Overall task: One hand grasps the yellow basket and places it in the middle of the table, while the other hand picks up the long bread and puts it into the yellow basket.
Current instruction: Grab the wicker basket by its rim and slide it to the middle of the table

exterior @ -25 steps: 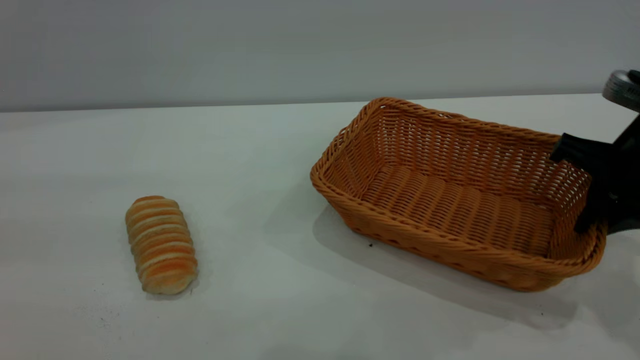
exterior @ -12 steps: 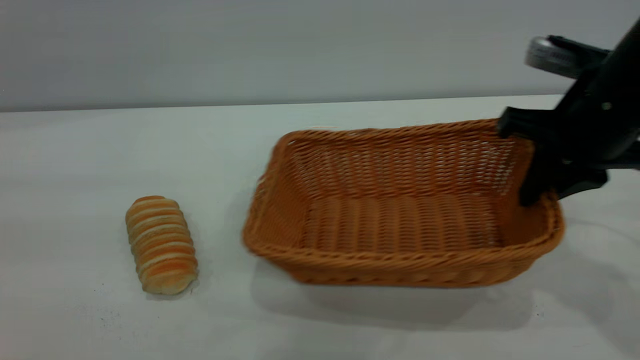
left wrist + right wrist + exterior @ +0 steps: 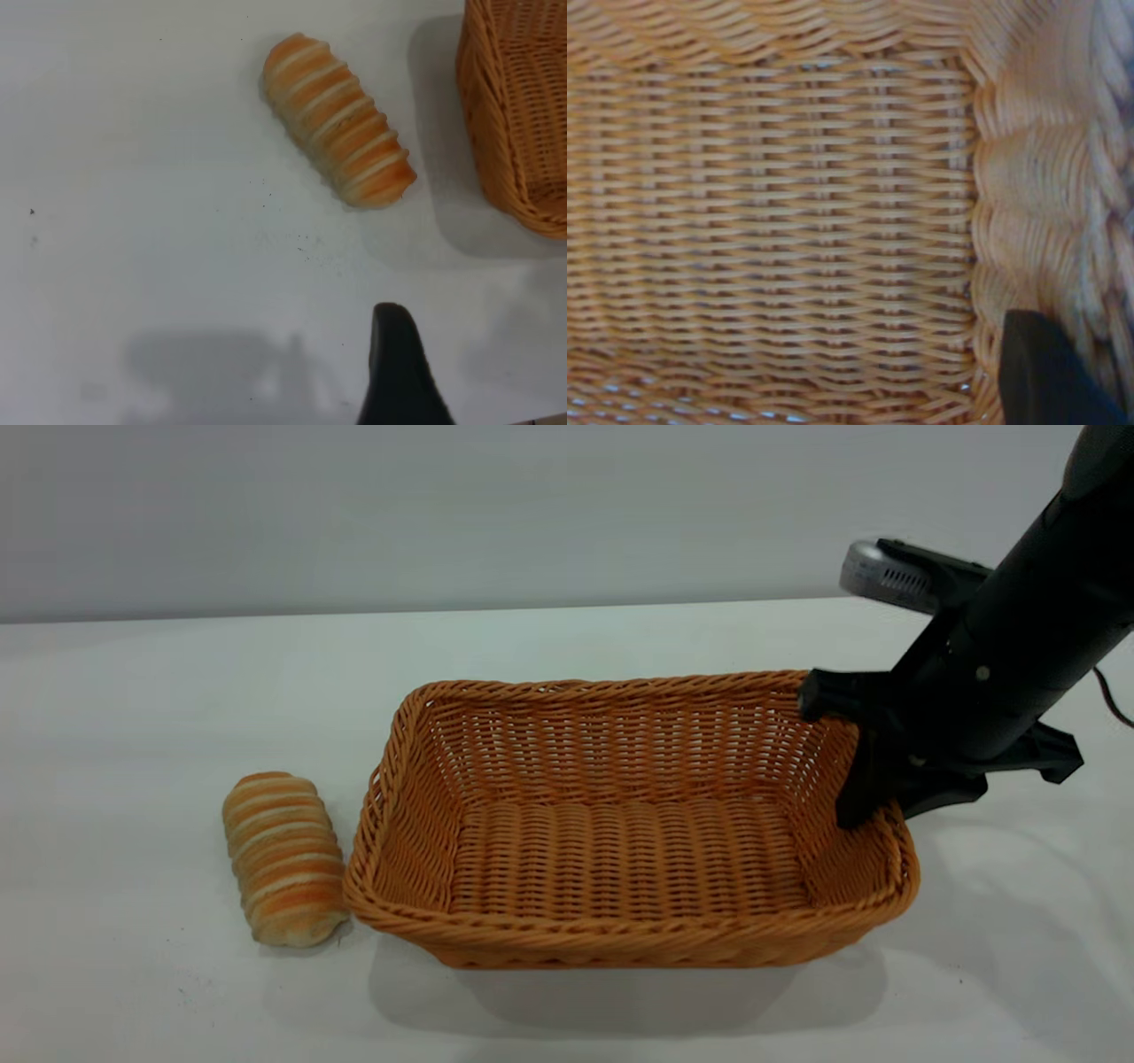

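The yellow basket (image 3: 620, 850) is in the middle of the table (image 3: 567, 646), level and empty, low over the tabletop. My right gripper (image 3: 886, 812) is shut on its right end wall, one finger inside and one outside. In the right wrist view one dark finger (image 3: 1045, 376) lies against the woven wall (image 3: 1028, 221). The long bread (image 3: 283, 856) lies on the table just left of the basket, nearly touching its rim. The left wrist view shows the bread (image 3: 339, 131) beside the basket's corner (image 3: 518, 106). Only one finger (image 3: 400, 372) of my left gripper shows, well short of the bread; the gripper looks open and holds nothing.
A plain grey wall stands behind the table's far edge. The right arm (image 3: 1019, 638) slants down from the upper right over the basket's end. Bare white tabletop lies left of and in front of the bread.
My right gripper has dragged the basket leftward from the right side to the middle and turned it square to the table. Its left rim now sits next to the bread, which has not moved.
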Controlling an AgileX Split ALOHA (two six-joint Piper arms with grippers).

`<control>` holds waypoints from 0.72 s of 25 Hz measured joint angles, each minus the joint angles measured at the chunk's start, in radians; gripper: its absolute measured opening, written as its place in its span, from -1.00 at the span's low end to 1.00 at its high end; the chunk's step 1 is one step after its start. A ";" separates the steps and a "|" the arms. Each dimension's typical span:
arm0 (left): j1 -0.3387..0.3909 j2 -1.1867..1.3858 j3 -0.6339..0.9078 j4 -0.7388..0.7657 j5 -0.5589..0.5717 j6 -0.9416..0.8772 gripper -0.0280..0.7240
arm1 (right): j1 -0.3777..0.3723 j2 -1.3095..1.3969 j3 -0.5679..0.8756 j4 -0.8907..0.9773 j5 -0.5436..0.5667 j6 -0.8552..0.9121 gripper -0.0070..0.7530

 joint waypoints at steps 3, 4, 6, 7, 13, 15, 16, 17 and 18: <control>0.000 0.000 0.000 0.000 -0.011 0.000 0.41 | 0.001 0.001 -0.001 0.000 -0.007 -0.066 -0.32; 0.000 0.000 0.000 0.000 -0.020 0.000 0.41 | 0.002 0.001 -0.001 0.000 -0.008 -0.076 -0.14; 0.000 0.000 0.000 0.000 -0.034 -0.001 0.41 | 0.001 0.001 -0.004 0.000 -0.008 -0.086 0.22; 0.000 0.000 0.000 0.000 -0.042 -0.001 0.41 | 0.001 0.001 -0.004 0.000 -0.005 -0.091 0.39; 0.000 0.010 0.000 0.000 -0.089 -0.002 0.41 | 0.001 -0.054 -0.006 -0.024 0.029 -0.173 0.83; 0.000 0.036 0.000 0.000 -0.109 -0.002 0.41 | 0.001 -0.096 -0.006 -0.025 0.030 -0.186 0.80; 0.000 0.058 0.000 0.000 -0.114 -0.002 0.41 | 0.001 -0.123 -0.006 -0.025 0.031 -0.192 0.77; 0.000 0.080 0.000 0.000 -0.120 -0.002 0.41 | 0.001 -0.153 -0.006 -0.025 0.035 -0.197 0.72; 0.000 0.111 0.000 0.000 -0.128 -0.003 0.41 | 0.001 -0.183 -0.006 -0.025 0.039 -0.198 0.67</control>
